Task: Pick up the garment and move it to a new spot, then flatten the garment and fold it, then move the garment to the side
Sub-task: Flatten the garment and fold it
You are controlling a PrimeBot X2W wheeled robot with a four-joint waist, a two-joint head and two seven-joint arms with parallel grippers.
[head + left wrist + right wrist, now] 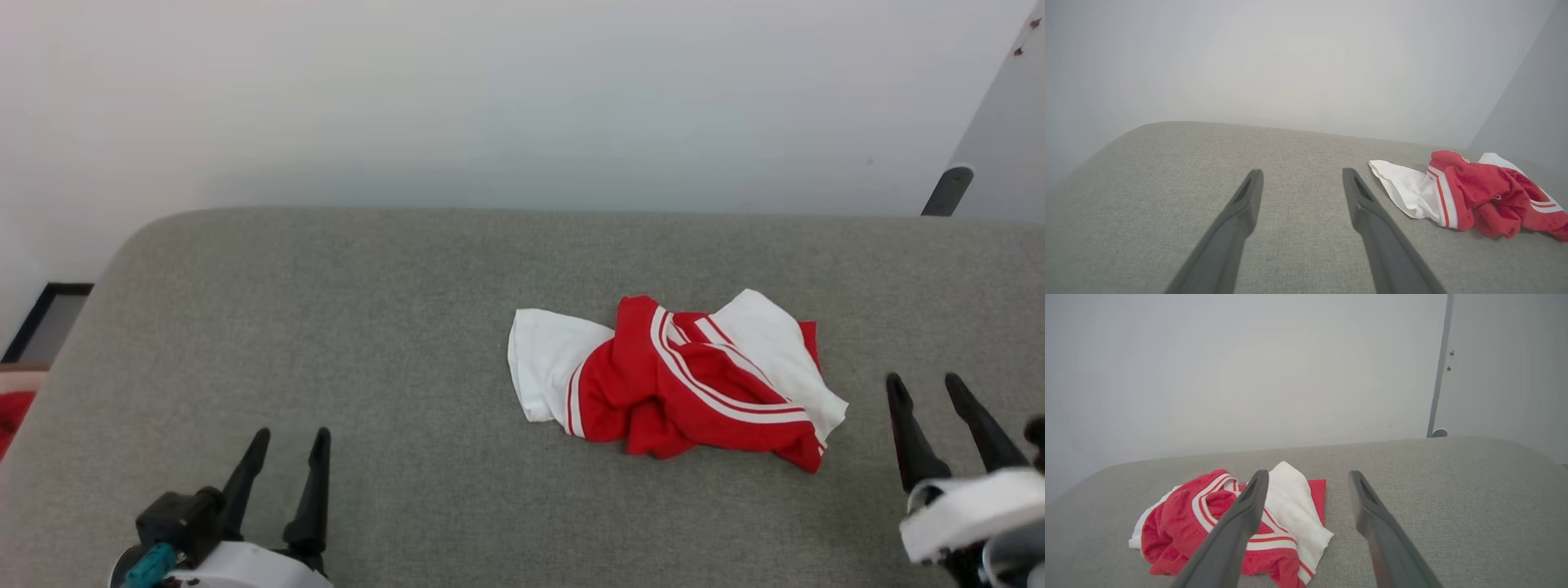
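Note:
The garment (673, 377) is a small red shirt with white sleeves and striped trim, lying crumpled in a heap right of centre on the grey padded surface (326, 327). My left gripper (289, 441) rests open at the lower left, well clear of the shirt. In the left wrist view the garment (1470, 192) lies to the right of the open left gripper (1302, 175). My right gripper (926, 385) stands open at the lower right, just right of the heap and apart from it. The right wrist view puts the garment (1188, 522) left of and partly behind the right gripper (1308, 475).
A pale wall (522, 98) rises directly behind the surface. A grey panel with a dark leg (947, 192) stands at the far right. The surface's rounded left corner drops off toward a dark-framed object (45, 318) on the floor.

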